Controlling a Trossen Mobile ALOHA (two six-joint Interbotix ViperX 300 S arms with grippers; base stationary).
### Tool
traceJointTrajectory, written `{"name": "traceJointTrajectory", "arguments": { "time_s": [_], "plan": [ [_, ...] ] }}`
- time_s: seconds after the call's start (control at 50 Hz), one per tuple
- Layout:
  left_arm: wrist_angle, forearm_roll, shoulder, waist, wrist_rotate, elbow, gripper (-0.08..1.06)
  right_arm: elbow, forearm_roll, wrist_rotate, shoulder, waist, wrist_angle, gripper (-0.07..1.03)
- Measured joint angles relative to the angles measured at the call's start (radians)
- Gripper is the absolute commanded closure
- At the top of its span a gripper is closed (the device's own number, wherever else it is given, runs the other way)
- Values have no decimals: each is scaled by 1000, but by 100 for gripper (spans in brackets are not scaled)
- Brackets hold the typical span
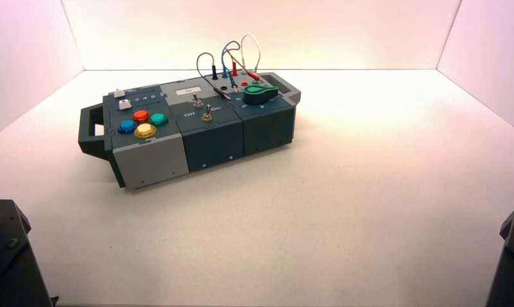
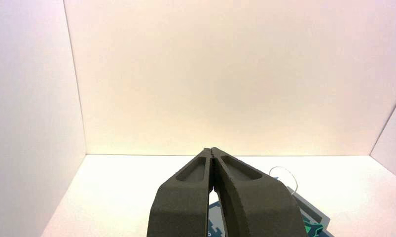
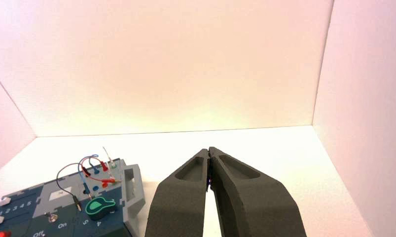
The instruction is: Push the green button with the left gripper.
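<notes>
The green button is a small teal-green dome on the grey left part of the box, in a cluster with a red button, a blue button and a yellow button. My left gripper is shut and empty, parked at the near left, far back from the box. The button does not show in the left wrist view. My right gripper is shut and empty, parked at the near right.
The box stands turned at the table's left middle. It bears two toggle switches, a larger green teardrop knob and looping wires. White walls enclose the table. Dark arm parts fill the near corners.
</notes>
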Motion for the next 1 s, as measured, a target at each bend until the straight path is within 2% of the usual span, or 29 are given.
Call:
{"name": "traceJointTrajectory", "arguments": {
  "time_s": [0.28, 0.4, 0.52, 0.62, 0.72, 0.8, 1.0],
  "plan": [
    [2, 0, 0, 0, 5, 3, 100, -2, 0, 0, 2, 6, 3, 98],
    [2, 0, 9, -6, 5, 3, 101, 0, 0, 0, 0, 41, 9, 98],
    [14, 2, 72, -23, 5, 3, 101, 2, 0, 0, 3, 89, 14, 98],
    [37, 0, 190, -61, 5, -21, 101, 3, 0, 0, 12, 115, 17, 98],
    [55, 0, 302, -114, 5, -60, 101, 2, 2, 2, 29, 114, 29, 98],
    [66, 0, 431, -175, 5, -115, 100, 3, 3, 0, 48, 114, 37, 98],
    [124, 0, 670, -268, 6, -224, 101, 3, 15, 3, 92, 117, 49, 98]
  ]
}}
